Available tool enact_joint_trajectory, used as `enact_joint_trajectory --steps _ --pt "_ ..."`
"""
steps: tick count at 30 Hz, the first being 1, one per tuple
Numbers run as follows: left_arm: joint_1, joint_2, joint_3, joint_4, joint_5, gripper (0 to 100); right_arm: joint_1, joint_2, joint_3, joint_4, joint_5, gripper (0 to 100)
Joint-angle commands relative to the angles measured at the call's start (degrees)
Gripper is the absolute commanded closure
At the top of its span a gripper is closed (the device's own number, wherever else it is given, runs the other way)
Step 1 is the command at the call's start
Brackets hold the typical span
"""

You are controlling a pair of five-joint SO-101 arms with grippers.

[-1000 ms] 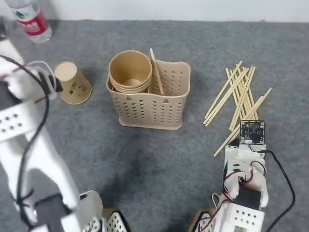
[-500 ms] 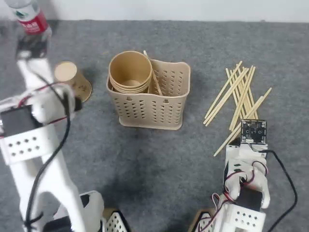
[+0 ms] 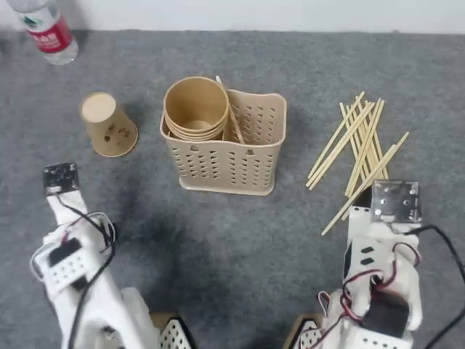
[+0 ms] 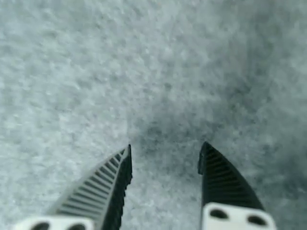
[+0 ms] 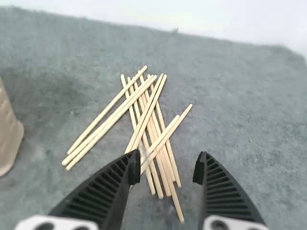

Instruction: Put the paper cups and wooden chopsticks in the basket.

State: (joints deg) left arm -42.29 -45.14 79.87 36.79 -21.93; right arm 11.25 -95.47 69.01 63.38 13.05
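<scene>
A beige perforated basket point(image 3: 227, 161) stands mid-table, holding stacked paper cups point(image 3: 195, 107) and one chopstick point(image 3: 229, 113). Another paper cup point(image 3: 107, 126) stands upside down to the basket's left. Several wooden chopsticks point(image 3: 360, 149) are scattered at the right, seen again in the right wrist view point(image 5: 144, 122). My left gripper point(image 4: 164, 155) is open over bare grey carpet, low at the left front, nothing between its fingers. My right gripper point(image 5: 166, 167) is open well above the near ends of the chopsticks, holding nothing.
A plastic bottle with a red label point(image 3: 47, 30) lies at the back left corner. Grey carpet point(image 3: 218, 240) covers the table. A corner of the basket point(image 5: 7, 136) shows at the edge of the right wrist view.
The left arm swung back from near the upturned cup and dropped to the front left. The right arm's wrist rose slightly and tilted toward the chopsticks.
</scene>
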Motion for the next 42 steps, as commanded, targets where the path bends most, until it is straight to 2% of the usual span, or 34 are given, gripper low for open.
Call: enact_joint_trajectory --steps 1,4,10,12,16,22,27,37,42 --pt "0.09 -7.74 3.47 -1.41 1.67 78 -0.4 11.12 -10.73 1.19 -4.48 80.8" --pt "1.58 -12.13 6.29 -1.49 0.79 78 -0.4 24.22 -14.24 -1.71 -8.18 80.8" --pt "3.43 -20.57 10.15 1.05 -1.49 78 0.04 54.64 -19.87 -14.29 -13.54 81.1" --pt "3.43 -23.21 11.38 1.05 -1.49 78 0.13 64.92 -23.82 -16.66 -15.03 83.9" --pt "3.52 -28.04 13.05 2.99 -1.49 78 1.54 84.44 -35.08 -16.31 -16.35 90.9" --pt "5.01 -34.55 15.16 5.54 -1.58 78 4.7 105.27 -51.52 -12.44 -16.7 88.3" --pt "5.01 -38.51 16.13 7.56 -1.58 78 4.7 112.13 -58.37 -10.24 -16.79 88.3" --pt "5.01 -40.88 16.84 8.62 -1.58 78 4.62 114.24 -59.52 -12.09 -16.7 88.3" --pt "5.01 -40.88 16.84 8.7 -1.58 78 4.62 116.62 -62.51 -9.19 -16.35 90.3"
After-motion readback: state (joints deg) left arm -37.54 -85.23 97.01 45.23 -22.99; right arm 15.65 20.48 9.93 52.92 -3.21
